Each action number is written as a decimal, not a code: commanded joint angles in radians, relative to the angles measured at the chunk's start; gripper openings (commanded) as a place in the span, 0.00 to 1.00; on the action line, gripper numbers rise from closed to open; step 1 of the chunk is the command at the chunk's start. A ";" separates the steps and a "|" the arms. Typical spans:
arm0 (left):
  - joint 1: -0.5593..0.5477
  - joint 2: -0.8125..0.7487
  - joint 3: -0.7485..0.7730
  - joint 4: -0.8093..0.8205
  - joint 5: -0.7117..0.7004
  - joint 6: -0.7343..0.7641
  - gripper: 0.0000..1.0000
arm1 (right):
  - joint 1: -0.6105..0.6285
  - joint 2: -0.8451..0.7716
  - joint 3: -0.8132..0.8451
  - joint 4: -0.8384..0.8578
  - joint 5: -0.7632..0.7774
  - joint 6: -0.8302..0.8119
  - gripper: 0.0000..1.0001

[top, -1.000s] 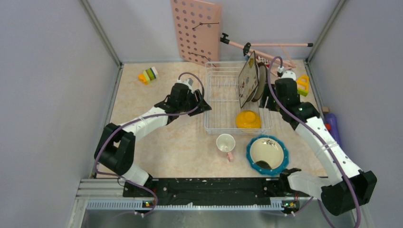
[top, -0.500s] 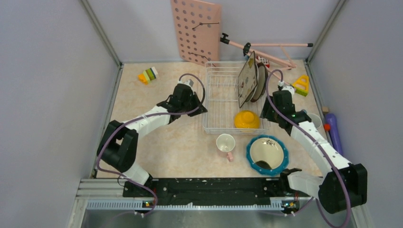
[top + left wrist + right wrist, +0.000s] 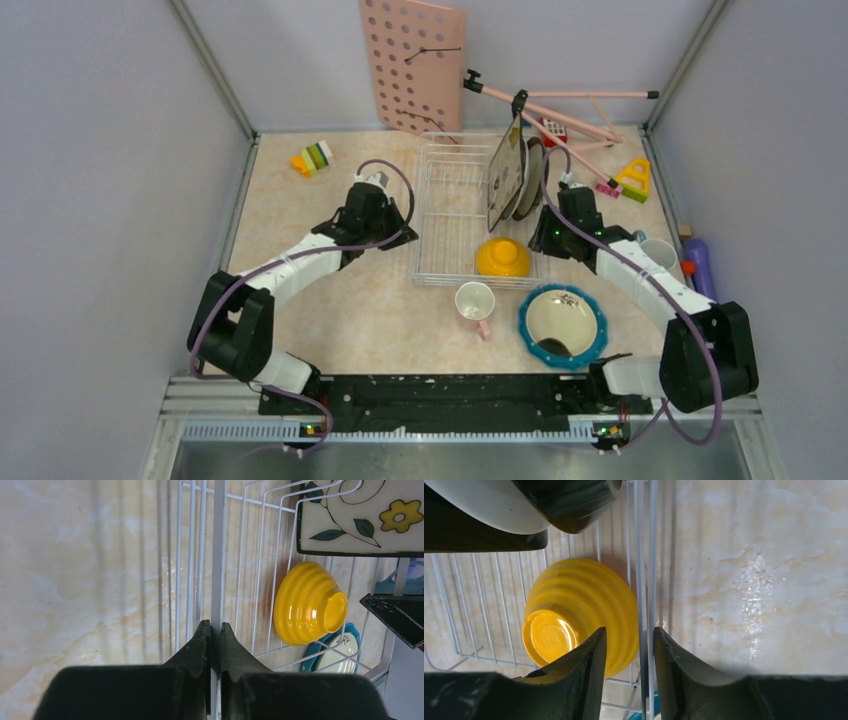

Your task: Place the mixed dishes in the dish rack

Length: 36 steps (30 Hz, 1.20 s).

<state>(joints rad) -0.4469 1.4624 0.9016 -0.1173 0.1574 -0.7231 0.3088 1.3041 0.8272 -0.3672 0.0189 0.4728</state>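
Observation:
The white wire dish rack (image 3: 455, 215) holds the square floral plate (image 3: 504, 180) and the brown-rimmed round plate (image 3: 531, 178) upright, and the yellow-orange bowl (image 3: 502, 257) upside down at its near end. My left gripper (image 3: 215, 630) is shut on the rack's left rim wire (image 3: 218, 555). My right gripper (image 3: 630, 640) straddles the right rim wire (image 3: 642, 555) with its jaws apart, the bowl (image 3: 574, 605) just inside. The pink cup (image 3: 475, 300) and the teal dotted dish (image 3: 562, 325) lie on the table in front of the rack. The small white cup (image 3: 658, 252) stands at the right.
A pink pegboard (image 3: 413, 65) leans on the back wall beside a pink rod stand (image 3: 560, 100). Toy blocks (image 3: 313, 158) lie at the back left and a yellow triangle toy (image 3: 634, 178) at the back right. A purple object (image 3: 700, 265) lies along the right wall.
The rack with its dishes has slid left and slightly nearer. My left gripper closed on the left rim. My right gripper followed the rack left and its jaws narrowed.

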 commanded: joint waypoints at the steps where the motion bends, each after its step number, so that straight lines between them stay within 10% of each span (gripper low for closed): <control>1: 0.045 -0.089 -0.043 -0.008 -0.079 -0.020 0.00 | 0.072 0.048 0.087 0.081 -0.030 0.035 0.38; 8: 0.059 -0.116 -0.056 -0.025 -0.053 0.016 0.05 | 0.096 0.071 0.163 0.028 0.032 0.026 0.67; 11: 0.057 -0.127 -0.049 -0.043 -0.036 0.022 0.23 | 0.097 0.020 0.181 -0.036 0.100 0.005 0.83; 20: 0.057 -0.273 -0.061 -0.129 -0.096 0.073 0.65 | 0.096 -0.202 0.139 -0.236 0.189 -0.046 0.84; 23: 0.056 -0.358 -0.099 -0.148 -0.128 0.093 0.97 | 0.097 -0.291 0.115 -0.314 0.244 0.006 0.84; 36: 0.054 -0.721 -0.384 0.032 -0.148 0.168 0.98 | 0.098 -0.518 0.024 -0.517 -0.076 0.096 0.98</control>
<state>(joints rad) -0.3923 0.8204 0.5747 -0.2008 0.0353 -0.5846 0.3988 0.8326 0.8932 -0.8227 0.0963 0.5381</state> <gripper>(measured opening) 0.982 0.985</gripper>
